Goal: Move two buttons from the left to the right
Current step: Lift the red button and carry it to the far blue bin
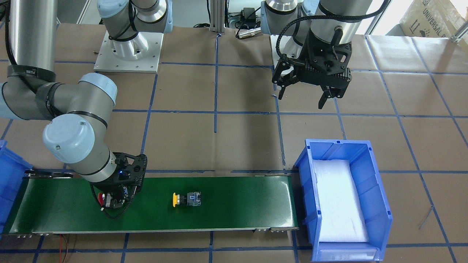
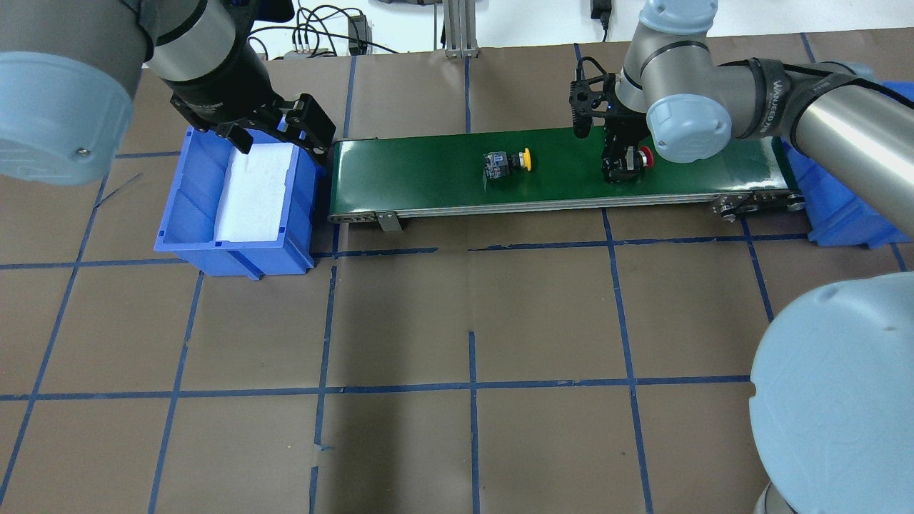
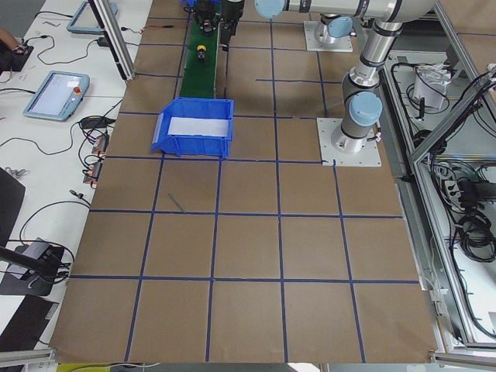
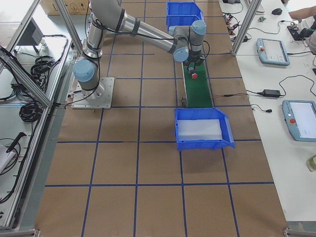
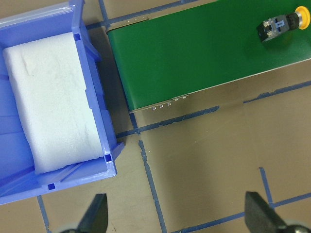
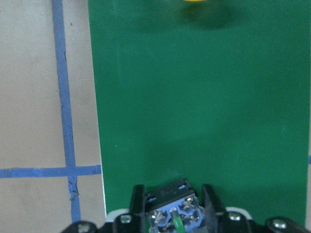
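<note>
right gripper (image 1: 114,201) on red button (image 2: 646,156), belt pickup

lower left of the front view: right jaws are down on the green belt (image 1: 237,213), closed around the red button's body. yellow button (image 1: 187,199) lies mid-belt, untouched. left gripper (image 1: 302,98) hovers upper right, jaws wide open, empty. step looks like the grasp. next likely needs a straight lift, then a carry to the blue bin (image 1: 8,171) at the left edge.

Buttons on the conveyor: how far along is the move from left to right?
Done: the left blue bin holds only its white foam, so both buttons are out of it. In hand: the right gripper is closed on the red button towards the green belt's right end. Left to do: the yellow button lies alone mid-belt, and neither has reached the right blue bin. The left gripper hangs open and empty.
</note>
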Robot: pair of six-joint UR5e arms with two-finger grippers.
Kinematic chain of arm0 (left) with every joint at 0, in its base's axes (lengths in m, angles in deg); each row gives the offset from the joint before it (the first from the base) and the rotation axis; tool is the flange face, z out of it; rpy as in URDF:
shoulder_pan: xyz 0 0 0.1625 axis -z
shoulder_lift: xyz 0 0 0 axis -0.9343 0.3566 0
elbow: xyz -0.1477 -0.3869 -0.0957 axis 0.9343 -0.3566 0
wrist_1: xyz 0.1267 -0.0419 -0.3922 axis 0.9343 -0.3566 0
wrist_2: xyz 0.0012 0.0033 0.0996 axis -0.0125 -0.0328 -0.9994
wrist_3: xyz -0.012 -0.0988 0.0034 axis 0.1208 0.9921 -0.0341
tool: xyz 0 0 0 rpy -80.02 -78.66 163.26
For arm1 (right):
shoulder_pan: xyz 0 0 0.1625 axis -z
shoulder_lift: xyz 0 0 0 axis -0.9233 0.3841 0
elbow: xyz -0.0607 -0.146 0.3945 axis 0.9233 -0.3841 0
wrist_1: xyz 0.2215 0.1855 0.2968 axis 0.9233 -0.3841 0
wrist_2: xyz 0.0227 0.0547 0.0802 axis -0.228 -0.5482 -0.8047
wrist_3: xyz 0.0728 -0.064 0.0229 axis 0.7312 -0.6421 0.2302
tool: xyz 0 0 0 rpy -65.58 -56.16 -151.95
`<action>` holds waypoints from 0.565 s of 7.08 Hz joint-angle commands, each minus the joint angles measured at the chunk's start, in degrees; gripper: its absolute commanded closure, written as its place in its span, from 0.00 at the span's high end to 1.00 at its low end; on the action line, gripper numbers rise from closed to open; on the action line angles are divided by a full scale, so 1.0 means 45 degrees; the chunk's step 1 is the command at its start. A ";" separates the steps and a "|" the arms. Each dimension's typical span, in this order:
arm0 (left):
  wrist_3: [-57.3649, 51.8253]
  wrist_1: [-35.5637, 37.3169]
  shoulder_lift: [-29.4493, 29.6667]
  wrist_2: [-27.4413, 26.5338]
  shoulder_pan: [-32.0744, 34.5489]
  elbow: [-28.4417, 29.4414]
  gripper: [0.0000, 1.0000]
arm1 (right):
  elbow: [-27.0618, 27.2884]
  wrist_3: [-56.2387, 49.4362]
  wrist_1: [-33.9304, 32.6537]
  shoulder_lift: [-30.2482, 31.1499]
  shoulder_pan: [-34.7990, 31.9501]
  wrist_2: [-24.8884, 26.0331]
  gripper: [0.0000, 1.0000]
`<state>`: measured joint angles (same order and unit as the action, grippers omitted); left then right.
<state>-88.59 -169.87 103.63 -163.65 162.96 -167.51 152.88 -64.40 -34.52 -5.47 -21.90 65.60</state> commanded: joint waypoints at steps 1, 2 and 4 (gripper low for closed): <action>0.0011 -0.0026 -0.0019 -0.0008 0.0004 -0.0002 1.00 | -0.0999 -0.0077 0.0130 0.0093 0.0179 0.0098 0.07; 0.0031 0.0012 0.0000 0.0012 0.0004 -0.0002 1.00 | -0.1625 -0.0097 0.0499 0.0113 0.0374 0.0118 0.07; 0.0050 0.0013 0.0000 0.0012 -0.0035 -0.0002 1.00 | -0.2583 0.0078 0.0542 0.0211 0.2141 0.0392 0.06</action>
<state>-88.40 -169.83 103.61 -163.64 162.86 -167.52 144.20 -64.34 -32.34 -4.63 -17.48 66.96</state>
